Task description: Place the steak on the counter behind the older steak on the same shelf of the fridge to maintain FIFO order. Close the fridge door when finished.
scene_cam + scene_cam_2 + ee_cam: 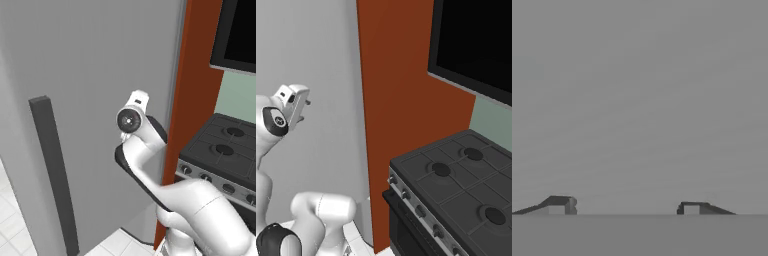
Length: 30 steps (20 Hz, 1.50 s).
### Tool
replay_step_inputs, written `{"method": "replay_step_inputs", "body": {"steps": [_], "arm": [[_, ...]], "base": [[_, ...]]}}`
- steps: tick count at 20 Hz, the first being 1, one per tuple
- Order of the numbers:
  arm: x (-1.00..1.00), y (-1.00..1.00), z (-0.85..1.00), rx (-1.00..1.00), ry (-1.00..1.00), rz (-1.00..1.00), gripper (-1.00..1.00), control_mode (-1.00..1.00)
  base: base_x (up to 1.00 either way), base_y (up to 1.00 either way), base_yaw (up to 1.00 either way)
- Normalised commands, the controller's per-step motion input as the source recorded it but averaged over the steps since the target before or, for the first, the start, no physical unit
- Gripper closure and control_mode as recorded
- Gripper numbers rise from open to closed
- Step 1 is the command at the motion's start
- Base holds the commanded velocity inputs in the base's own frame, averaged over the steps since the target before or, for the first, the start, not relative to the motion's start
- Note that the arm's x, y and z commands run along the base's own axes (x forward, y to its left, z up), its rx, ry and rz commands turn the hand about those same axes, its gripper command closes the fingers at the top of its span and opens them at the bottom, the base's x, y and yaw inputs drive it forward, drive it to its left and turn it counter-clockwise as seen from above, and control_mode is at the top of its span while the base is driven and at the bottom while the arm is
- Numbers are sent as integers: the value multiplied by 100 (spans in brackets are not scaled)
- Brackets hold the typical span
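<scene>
While facing the fridge door [100,75] | gripper [624,206] spread wide | holding nothing

Fridge door [95,75]: top and left cut off by frame. Tool [624,206]: fingertips barely rise into hand view. Stove [456,190], right of tool: cropped at edges.

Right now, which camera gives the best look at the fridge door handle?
The left base view. It shows the fridge door open, with the dark bar handle running down its left side. The right base view shows a strip of plain grey door. The hand view faces flat grey between the gripper fingertips.
</scene>
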Motion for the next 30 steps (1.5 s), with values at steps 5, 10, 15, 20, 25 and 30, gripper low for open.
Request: {"method": "replay_step_inputs", "body": {"steps": [5,10,15,20,25,30], "arm": [[57,9,-13,0,-10,0,-100,-100],[55,11,-9,0,-9,-6,-100,-100],[57,15,-1,0,-6,-12,-100,-100],[40,14,0,0,-5,-19,-100,-100],[38,16,0,0,-5,-24,-100,-100],[47,13,0,0,-7,-24,-100,-100]], "base": [[0,0,0],[0,0,0],[0,0,0],[0,0,0],[0,0,0],[0,0,0]]}}
